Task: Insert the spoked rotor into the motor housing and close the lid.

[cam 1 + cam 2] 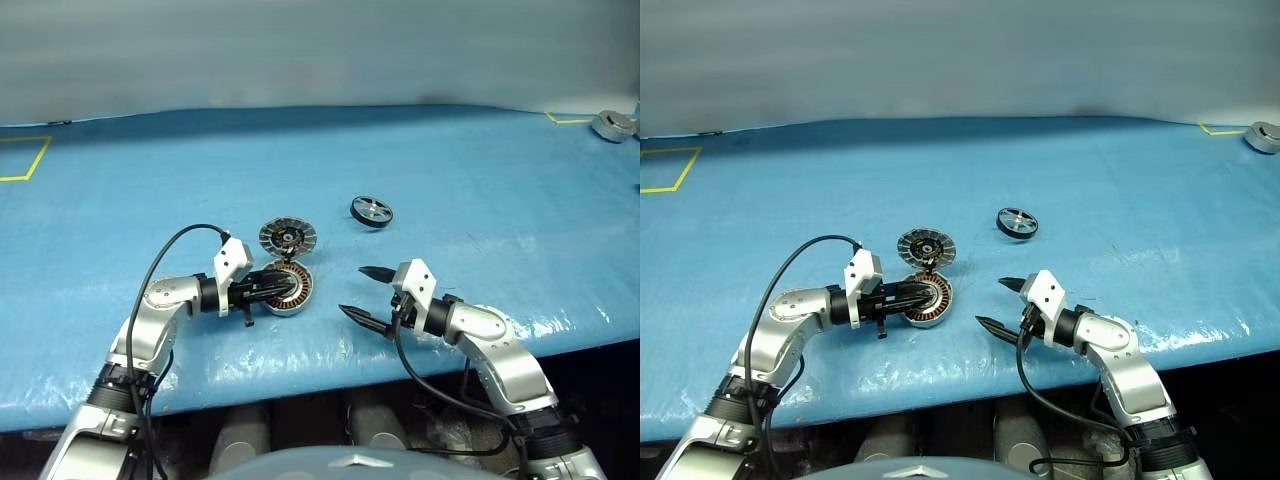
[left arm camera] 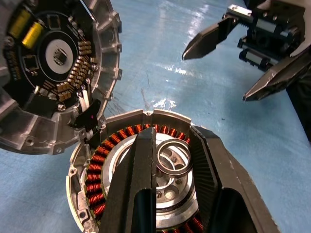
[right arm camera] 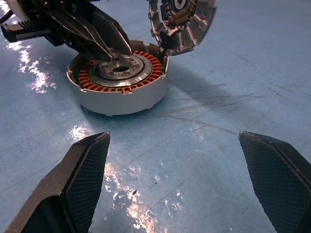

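Blue mat (image 1: 480, 200) setup: left gripper (image 2: 170, 165) pinches the hub ring of the housing (image 3: 119, 82), lid (image 2: 53, 63) flipped up, right gripper (image 1: 365, 293) spread. Rotor (image 1: 371, 210) sits well apart; I'd grab its rim squarely.

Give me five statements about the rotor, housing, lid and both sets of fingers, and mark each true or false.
1. The spoked rotor already sits inside the motor housing. False: it lies on the blue table, apart from the housing.
2. The lid is swung open, standing tilted at the housing's far edge. True.
3. The left gripper has its fingers closed on the silver ring at the housing's centre. True.
4. The right gripper holds the rotor. False: its fingers are spread wide and empty, beside the housing.
5. Copper windings show inside the housing. True.
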You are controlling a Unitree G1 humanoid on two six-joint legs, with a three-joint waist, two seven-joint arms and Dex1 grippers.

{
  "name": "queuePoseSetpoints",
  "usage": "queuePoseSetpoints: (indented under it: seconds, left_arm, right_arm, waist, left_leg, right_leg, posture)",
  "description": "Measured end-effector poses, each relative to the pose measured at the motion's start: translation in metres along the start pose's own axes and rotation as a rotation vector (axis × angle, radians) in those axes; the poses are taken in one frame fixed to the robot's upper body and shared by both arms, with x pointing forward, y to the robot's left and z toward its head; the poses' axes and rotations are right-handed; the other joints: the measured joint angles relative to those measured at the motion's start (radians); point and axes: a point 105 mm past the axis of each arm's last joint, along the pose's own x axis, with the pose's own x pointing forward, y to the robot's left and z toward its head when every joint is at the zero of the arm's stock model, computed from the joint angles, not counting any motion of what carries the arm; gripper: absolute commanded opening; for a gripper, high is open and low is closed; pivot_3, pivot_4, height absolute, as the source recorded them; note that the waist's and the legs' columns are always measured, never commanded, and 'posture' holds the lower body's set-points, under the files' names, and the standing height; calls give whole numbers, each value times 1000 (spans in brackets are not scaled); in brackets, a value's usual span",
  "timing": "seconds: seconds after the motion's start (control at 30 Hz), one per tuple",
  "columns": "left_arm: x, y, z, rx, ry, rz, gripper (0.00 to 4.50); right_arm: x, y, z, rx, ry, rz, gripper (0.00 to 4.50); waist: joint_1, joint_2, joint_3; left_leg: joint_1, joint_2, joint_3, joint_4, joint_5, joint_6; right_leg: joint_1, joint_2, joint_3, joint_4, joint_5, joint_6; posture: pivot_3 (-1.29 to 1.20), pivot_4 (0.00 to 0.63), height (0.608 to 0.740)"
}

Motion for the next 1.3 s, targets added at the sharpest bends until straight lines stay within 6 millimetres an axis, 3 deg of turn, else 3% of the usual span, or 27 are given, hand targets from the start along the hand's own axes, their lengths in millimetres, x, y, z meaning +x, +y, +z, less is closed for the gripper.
queuePoseSetpoints:
  seconds: [0.67, 0.7, 0.87, 1.03, 1.13, 1.3]
  left_arm:
    - [4, 10, -2, 29, -8, 55, 666]
    - [5, 10, -2, 27, -8, 56, 1406]
    - [5, 10, -2, 24, -10, 54, 2937]
    - [3, 7, -3, -1, -30, 47, 2937]
    - [1, 7, -3, -17, -47, 54, 2314]
    - [1, 7, -4, -38, -58, 53, 646]
  right_arm:
    - [-1, -2, -2, -3, 6, -16, 4500]
    - [-1, -3, -2, -3, 6, -16, 4500]
    - [-1, -3, -2, -4, 7, -17, 4500]
    - [-1, -3, -2, -4, 8, -17, 4500]
    - [-1, -3, -4, 2, 12, -19, 4500]
    - [-1, -4, -7, 10, 20, -20, 4500]
  waist:
    - [1, 0, 0]
    - [1, 0, 0]
    - [1, 0, 0]
    - [1, 0, 0]
    - [1, 0, 0]
    - [1, 0, 0]
  left_leg:
    - [0, 0, 0, 1, 0, 0]
    - [0, 0, 0, 1, 0, 0]
    - [0, 0, 0, 1, 0, 0]
    - [0, 0, 0, 1, 0, 0]
    - [0, 0, 0, 1, 0, 0]
    - [0, 0, 0, 1, 0, 0]
  right_leg:
    - [1, 0, 0, 1, 0, 0]
    - [1, 0, 0, 1, 0, 0]
    - [1, 0, 0, 1, 0, 0]
    - [1, 0, 0, 1, 0, 1]
    - [1, 0, 0, 1, 0, 1]
    - [1, 0, 0, 1, 0, 1]
  posture:
    - [0, 150, 740]
    - [0, 150, 740]
    - [0, 150, 740]
    - [0, 150, 740]
    - [0, 150, 740]
    - [0, 150, 740]
